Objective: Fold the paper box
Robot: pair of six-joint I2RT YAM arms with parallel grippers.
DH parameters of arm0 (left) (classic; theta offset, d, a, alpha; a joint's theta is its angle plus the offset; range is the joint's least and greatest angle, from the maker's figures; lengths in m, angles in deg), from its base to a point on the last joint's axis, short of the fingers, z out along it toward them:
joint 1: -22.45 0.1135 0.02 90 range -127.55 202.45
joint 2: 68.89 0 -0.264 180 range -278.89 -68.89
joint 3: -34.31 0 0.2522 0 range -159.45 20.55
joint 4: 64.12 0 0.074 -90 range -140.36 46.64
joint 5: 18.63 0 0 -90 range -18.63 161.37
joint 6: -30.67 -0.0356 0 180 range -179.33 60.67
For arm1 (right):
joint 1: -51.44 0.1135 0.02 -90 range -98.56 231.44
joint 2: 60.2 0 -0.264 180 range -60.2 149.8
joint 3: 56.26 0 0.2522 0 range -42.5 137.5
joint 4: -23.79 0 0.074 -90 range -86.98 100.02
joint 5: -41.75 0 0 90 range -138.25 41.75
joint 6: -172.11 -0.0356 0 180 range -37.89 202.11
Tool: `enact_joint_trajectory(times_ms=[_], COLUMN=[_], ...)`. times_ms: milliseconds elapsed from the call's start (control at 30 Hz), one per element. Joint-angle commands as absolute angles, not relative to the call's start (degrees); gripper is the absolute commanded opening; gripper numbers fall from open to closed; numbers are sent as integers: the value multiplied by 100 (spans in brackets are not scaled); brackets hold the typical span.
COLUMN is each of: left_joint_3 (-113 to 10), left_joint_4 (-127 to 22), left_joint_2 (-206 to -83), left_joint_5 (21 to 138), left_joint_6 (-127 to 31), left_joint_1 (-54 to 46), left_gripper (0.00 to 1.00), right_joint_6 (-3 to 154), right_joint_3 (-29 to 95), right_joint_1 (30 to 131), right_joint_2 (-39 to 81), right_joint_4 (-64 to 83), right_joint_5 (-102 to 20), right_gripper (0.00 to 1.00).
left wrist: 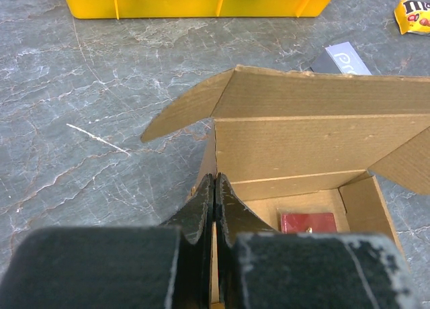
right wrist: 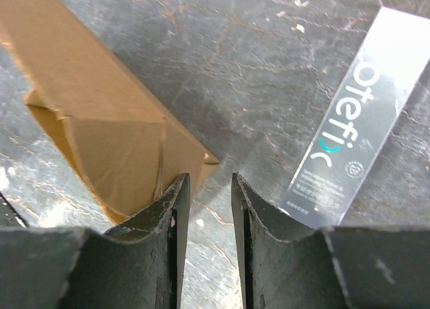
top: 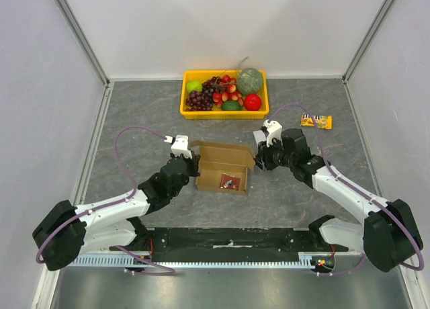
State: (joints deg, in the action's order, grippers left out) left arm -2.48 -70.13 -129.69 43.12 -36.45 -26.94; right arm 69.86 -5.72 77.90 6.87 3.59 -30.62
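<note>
Item: paper box (top: pixel 224 166) — brown cardboard, mid-table between the two arms, body standing, lid (left wrist: pixel 322 94) raised at the far side with its side flaps splayed; a small red packet (left wrist: pixel 308 222) lies on the floor inside. Left gripper (left wrist: pixel 213 200): closed tight on the box's left wall, the thin card pinched between its fingers. Right gripper (right wrist: pixel 207 188): jaws partly apart with only bare table (right wrist: pixel 269 67) between them, one finger just beside the corner of the right lid flap (right wrist: pixel 114 141). Step judged in hand: turning that flap inward before the lid comes down. Handling note — the left pinch should serve as the anchor so the light box does not slide; the right fingers would do better pressing the flap's face near its crease than catching the corner tip, which may buckle. Adjacent: a lettered strip (right wrist: pixel 356 134) flat on the table close to the right fingers, best avoided. Further off: yellow tray (top: pixel 225 113) of fruit and a sweet packet (top: pixel 316 121), both well apart.
</note>
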Motion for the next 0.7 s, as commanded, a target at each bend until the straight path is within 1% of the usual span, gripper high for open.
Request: enact_joint_trajectory(times_ms=[0, 367, 667], left_joint_3=[-274, -274, -265], left_joint_4=[-6996, -6952, -7277], left_joint_2=[-12839, -12804, -12910], left_joint_5=[4193, 4254, 4333], left_joint_6=[-3436, -3384, -3480], left_joint_1=[-2730, -2721, -2730], left_gripper=[2, 2, 2], right_joint_6=[6717, 6577, 6620], right_joint_3=[-716, -892, -1130], right_joint_1=[7790, 7773, 7790], right_joint_2=[598, 827, 1161], right_joint_4=[958, 1652, 3005], right_joint_5=[-2488, -2083, -1907], right_gripper=[38, 39, 39])
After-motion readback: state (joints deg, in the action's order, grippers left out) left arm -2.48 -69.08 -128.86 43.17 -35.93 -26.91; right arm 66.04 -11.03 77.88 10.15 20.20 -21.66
